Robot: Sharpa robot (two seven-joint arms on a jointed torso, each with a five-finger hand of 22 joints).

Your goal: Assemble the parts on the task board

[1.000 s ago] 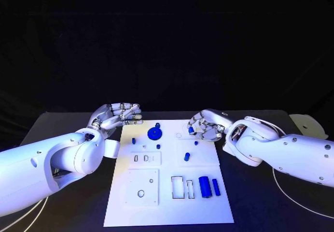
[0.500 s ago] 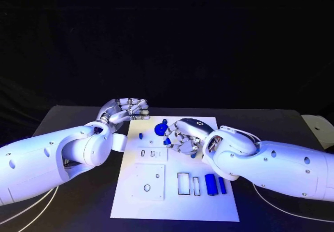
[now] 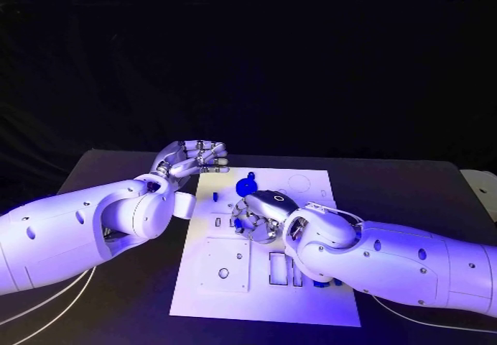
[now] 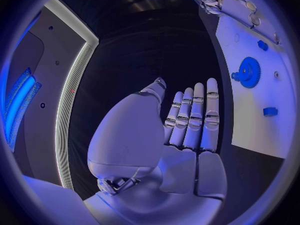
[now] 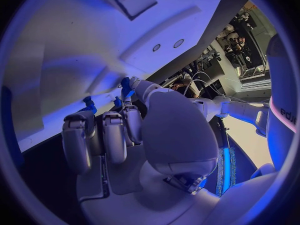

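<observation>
Silver fingers of the right hand (image 3: 259, 213) curl down over the middle of the task board (image 3: 311, 305), closed round a small blue part (image 5: 126, 86) at the fingertips, well above the board. Just beyond stands the blue gear (image 3: 245, 187). Likely step: seating that part in its socket; next it needs lining up and a gentle press. On the dark surface (image 3: 414, 187) beside the board's far corner, the left hand (image 3: 194, 159) hovers with nothing in it, fingers together.

Left hand (image 3: 194, 159) raised with fingers (image 4: 195, 116) straight, side by side and holding nothing, right arm (image 3: 398, 262) stretched forward with right hand (image 3: 259, 214) curled palm-down, fingers (image 5: 103, 137) bent inward
</observation>
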